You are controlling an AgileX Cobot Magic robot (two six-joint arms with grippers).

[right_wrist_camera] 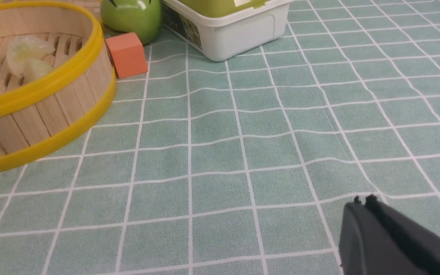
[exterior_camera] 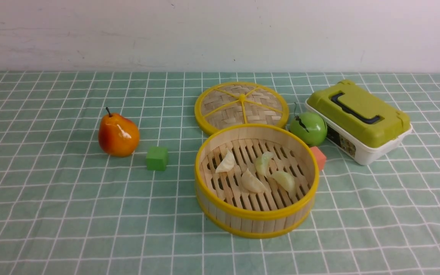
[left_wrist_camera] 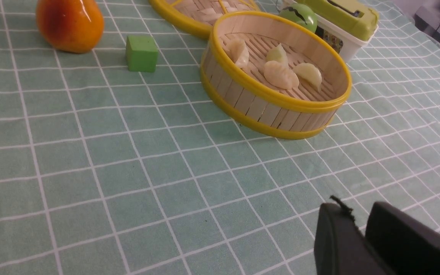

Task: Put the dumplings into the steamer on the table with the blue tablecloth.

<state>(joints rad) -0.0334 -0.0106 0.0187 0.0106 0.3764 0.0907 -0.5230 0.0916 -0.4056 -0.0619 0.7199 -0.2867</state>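
Front view: four dumplings [exterior_camera: 253,181] lie on the slatted floor of the steamer [exterior_camera: 256,219], which stands on the table [exterior_camera: 52,214]; lid [exterior_camera: 241,105] just behind it, green cube [exterior_camera: 157,158] and pear [exterior_camera: 118,134] to its left.
Left wrist view: left gripper [left_wrist_camera: 359,225] hangs over bare cloth, jaws slightly parted, empty.
Right wrist view: right gripper [right_wrist_camera: 362,201] clenched, holding nothing; orange cube [right_wrist_camera: 126,54] beside the steamer wall.

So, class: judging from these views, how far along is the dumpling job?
Done: all four dumplings lie on the steamer floor. In hand: nothing; left gripper and right gripper hold nothing, well clear of the steamer. Left: no dumpling shows on the tablecloth.
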